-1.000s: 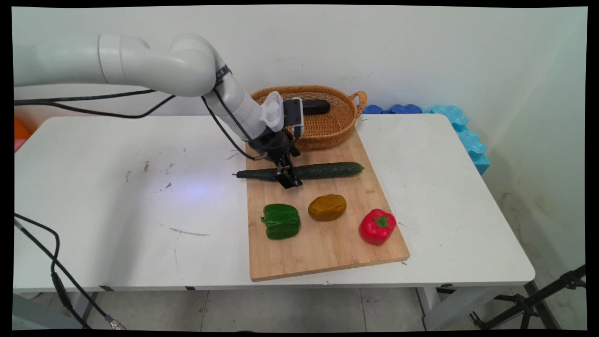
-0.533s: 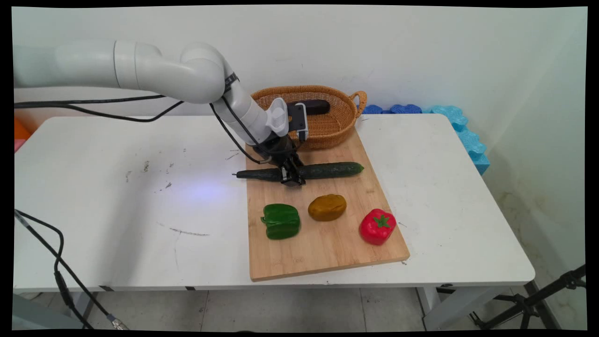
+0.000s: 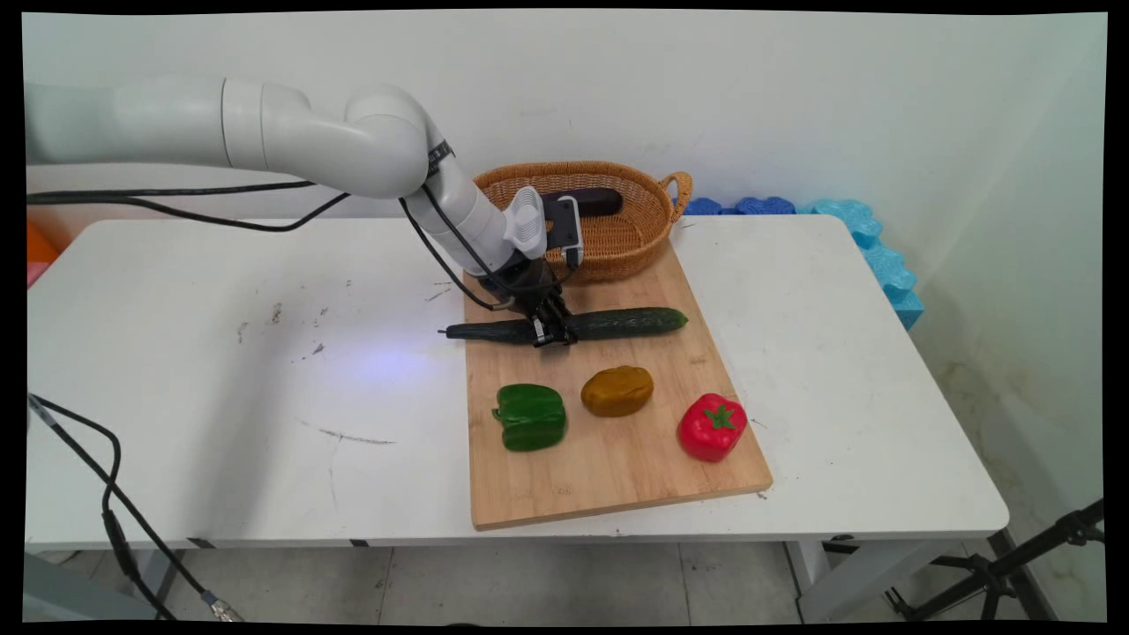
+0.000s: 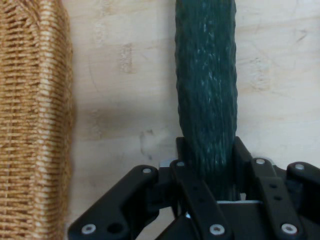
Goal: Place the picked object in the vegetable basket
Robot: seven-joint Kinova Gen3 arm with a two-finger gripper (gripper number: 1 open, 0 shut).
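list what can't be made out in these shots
- Dark object in the basket, main view: the arm's wrist covers part of it, identity unclear.
- Cucumber, hand view: far end cut off by the top edge; near part hidden in the gripper.
- Cutting board far-left corner, main view: behind the arm.

My rig's arm: white links, black gripper.
I saw smooth, rounded white arm segments, a ribbed white wrist collar, black cables hanging beneath, and a black gripper whose linkage bars carried silver screws.
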